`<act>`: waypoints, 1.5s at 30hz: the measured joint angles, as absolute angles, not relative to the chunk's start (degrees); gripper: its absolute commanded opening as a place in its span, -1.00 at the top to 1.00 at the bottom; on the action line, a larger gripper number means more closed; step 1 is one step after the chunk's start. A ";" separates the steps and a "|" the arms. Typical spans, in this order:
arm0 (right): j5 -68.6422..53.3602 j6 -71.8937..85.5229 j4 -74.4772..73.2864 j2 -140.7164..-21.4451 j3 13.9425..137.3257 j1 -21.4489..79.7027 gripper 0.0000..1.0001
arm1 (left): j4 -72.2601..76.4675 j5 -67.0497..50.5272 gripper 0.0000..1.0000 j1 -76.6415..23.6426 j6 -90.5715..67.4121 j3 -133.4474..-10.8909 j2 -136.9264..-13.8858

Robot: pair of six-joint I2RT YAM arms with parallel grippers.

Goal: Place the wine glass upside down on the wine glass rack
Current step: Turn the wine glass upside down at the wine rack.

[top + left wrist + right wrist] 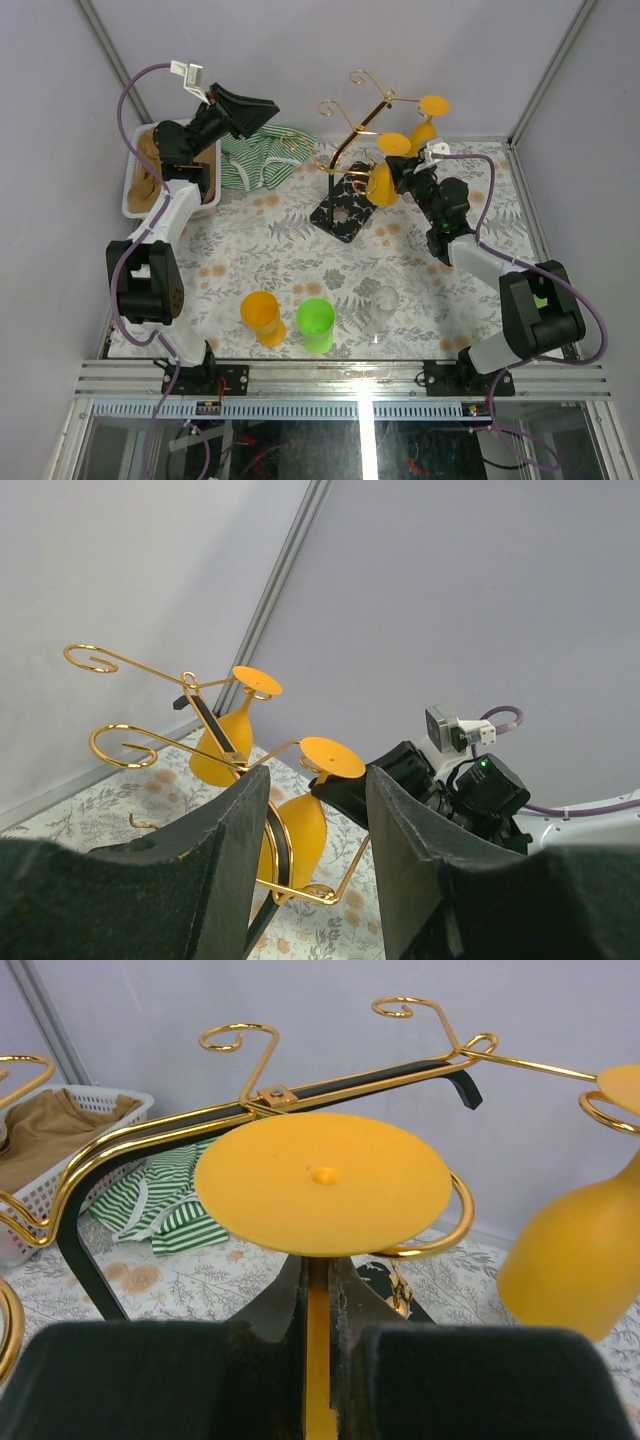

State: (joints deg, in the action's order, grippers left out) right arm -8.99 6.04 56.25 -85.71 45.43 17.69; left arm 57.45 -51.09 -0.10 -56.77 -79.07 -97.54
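Nearest to me in the top view, an orange cup (262,316), a green cup (316,324) and a clear glass (385,305) stand in a row at the near edge of the leaf-patterned table (260,250). Farther back, the wine glass rack (352,140), thin gold wire on a black base, leans to the right. The right hand (405,172) holds the orange wine glass (384,182) beside it, foot up. A second wine glass (427,122) hangs farther right. The left hand (245,110) hovers high over a white basket (133,195) and a striped cloth (255,160).

From the left wrist I see what the top view hides: my left hand (315,772) is spread, its dark padded fingers (225,860) holding nothing. Beyond them, both inverted bowls hang among the curled hooks.

From the right wrist, the right hand (318,1300) is pinching the wine glass (322,1182) by its stem. The flat round matte foot sits just above the fingers. A gold hook curves out from under its right edge, but I cannot tell whether they touch.
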 measured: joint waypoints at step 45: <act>9.10 2.02 60.73 -95.02 50.72 18.00 1.00 | 58.37 -51.48 0.18 0.45 -58.70 -83.50 -101.75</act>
